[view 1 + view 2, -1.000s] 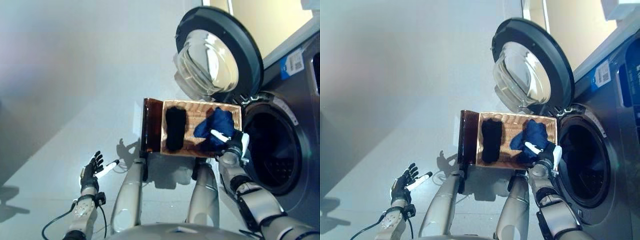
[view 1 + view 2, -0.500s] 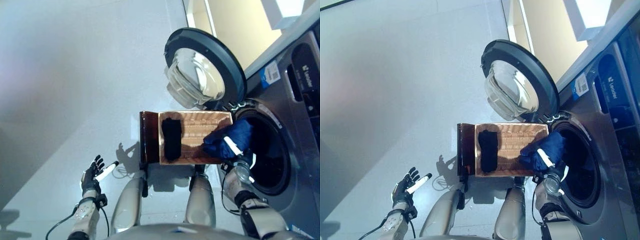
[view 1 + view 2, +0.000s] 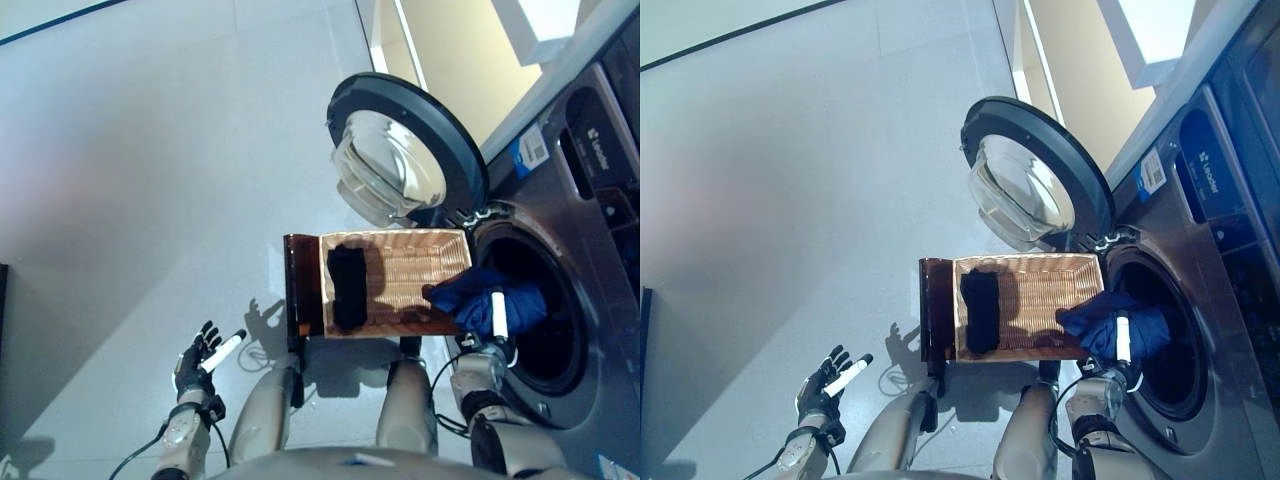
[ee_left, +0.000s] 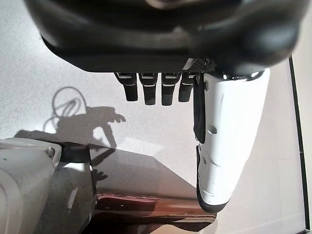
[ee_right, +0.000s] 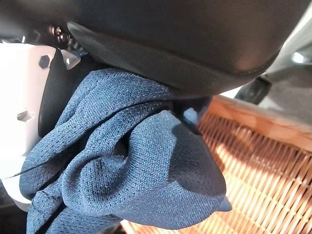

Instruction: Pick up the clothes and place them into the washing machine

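Note:
My right hand (image 3: 492, 335) is shut on a dark blue garment (image 3: 478, 296) and holds it at the mouth of the washing machine drum (image 3: 540, 330), past the right end of the wicker basket (image 3: 415, 275). In the right wrist view the blue cloth (image 5: 131, 170) is bunched in the hand over the basket's weave (image 5: 263, 165). A black garment (image 3: 347, 286) lies in the left part of the basket. My left hand (image 3: 203, 356) hangs open low at the left, over the floor.
The washing machine's round door (image 3: 405, 150) stands open behind the basket. The basket has a dark brown panel at its left end and is beside the machine. Pale grey floor (image 3: 150, 180) spreads to the left.
My right hand has carried the blue garment from the basket's right end to the drum opening. The camera has shifted. The left hand has stayed low at the left.

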Motion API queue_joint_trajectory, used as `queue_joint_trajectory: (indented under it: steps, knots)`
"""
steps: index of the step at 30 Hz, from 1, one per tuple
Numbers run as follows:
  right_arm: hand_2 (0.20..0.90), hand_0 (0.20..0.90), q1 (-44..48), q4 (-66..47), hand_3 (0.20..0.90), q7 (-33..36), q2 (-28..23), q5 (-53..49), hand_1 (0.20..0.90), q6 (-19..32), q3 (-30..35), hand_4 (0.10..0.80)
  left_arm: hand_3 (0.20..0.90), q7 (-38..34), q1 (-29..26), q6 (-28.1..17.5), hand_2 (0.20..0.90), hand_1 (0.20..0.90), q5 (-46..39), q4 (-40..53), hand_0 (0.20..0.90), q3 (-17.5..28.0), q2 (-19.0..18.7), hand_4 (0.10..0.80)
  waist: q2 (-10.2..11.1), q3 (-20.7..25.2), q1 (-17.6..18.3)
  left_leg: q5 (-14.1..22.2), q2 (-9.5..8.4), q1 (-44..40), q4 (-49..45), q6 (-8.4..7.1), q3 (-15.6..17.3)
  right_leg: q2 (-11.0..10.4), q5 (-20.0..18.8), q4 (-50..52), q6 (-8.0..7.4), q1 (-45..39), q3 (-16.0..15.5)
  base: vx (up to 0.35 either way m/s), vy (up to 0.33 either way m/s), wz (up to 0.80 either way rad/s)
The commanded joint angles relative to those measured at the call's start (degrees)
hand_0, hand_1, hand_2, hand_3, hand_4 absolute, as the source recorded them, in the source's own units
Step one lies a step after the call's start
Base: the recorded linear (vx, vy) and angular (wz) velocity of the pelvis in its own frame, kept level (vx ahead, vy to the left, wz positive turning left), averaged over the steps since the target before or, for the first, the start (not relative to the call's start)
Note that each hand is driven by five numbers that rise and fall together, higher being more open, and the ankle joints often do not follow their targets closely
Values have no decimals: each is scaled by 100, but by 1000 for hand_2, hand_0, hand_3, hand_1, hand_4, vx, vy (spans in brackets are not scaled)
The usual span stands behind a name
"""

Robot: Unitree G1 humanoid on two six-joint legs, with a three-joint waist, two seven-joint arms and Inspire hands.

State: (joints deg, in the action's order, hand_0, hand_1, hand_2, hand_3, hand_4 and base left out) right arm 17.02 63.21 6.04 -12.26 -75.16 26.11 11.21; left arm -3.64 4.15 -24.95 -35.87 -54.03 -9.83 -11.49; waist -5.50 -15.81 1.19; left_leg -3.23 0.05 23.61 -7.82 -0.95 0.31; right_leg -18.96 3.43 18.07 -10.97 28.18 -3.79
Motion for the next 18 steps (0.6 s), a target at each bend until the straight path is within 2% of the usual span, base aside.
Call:
queue_joint_trajectory:
  steps: [1, 8, 18]
  knots:
    - [200, 200, 44, -411, 200, -239, -193, -276, 200, 488, 70, 300, 900, -40, -2, -288, 900, 900, -163, 63, 900, 199, -202, 800, 64, -50, 50, 127, 205, 141, -342, -457, 27, -22, -1180, -545, 53, 67, 278, 0, 0, 0]
    - [200, 200, 544, -354, 200, -84, -447, -524, 200, 622, 174, 300, 900, -42, 101, -276, 900, 900, -135, 347, 900, 128, -262, 800, -74, -100, -31, 199, 205, 432, -595, -462, 29, 7, -1074, -289, 96, 360, 370, -10, -5, -1]
    - [200, 200, 1320, -10, 200, 431, -1123, -758, 200, 1036, 728, 300, 900, -85, 205, -191, 900, 900, 17, 449, 900, -76, -385, 800, -235, -177, -75, 689, 202, 943, -1603, -453, 8, 33, -651, 620, 161, 837, 568, -16, 1, 4]
